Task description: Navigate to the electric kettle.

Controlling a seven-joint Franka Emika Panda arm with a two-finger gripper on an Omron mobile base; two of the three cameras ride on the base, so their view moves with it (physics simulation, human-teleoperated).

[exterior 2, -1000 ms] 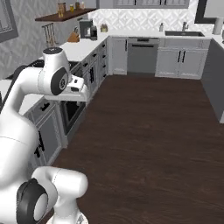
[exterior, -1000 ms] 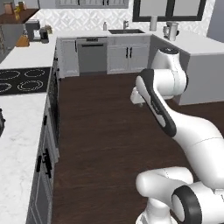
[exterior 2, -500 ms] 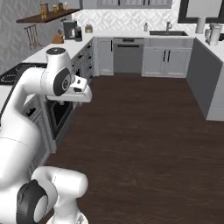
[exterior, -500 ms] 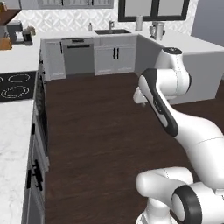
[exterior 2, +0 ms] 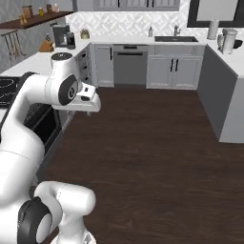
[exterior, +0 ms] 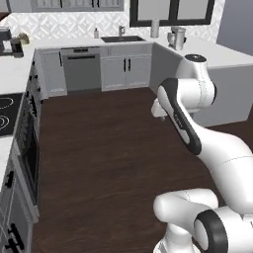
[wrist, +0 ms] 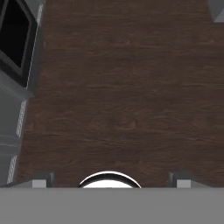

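The electric kettle [exterior 2: 228,40] stands near the back corner of the right-hand counter [exterior 2: 236,59], beside the sink window. Our gripper [wrist: 108,183] hangs over bare floor [wrist: 122,87], fingertips set wide apart, holding nothing. We judge the kettle lies ahead and to our right, well apart

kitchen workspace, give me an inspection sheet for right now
surface: dark wood floor bare; white counters along the walls.
job's things: electric kettle on the right-hand counter beside the window, upright, far from the base.
clutter: coffee machine and knife block on the left counter; paper towel roll near the sink.
grippers: gripper points down at the floor, fingertips wide apart, holding nothing.
cables: nothing seen.
surroundings: dishwasher, stovetop, oven, wall shelf.
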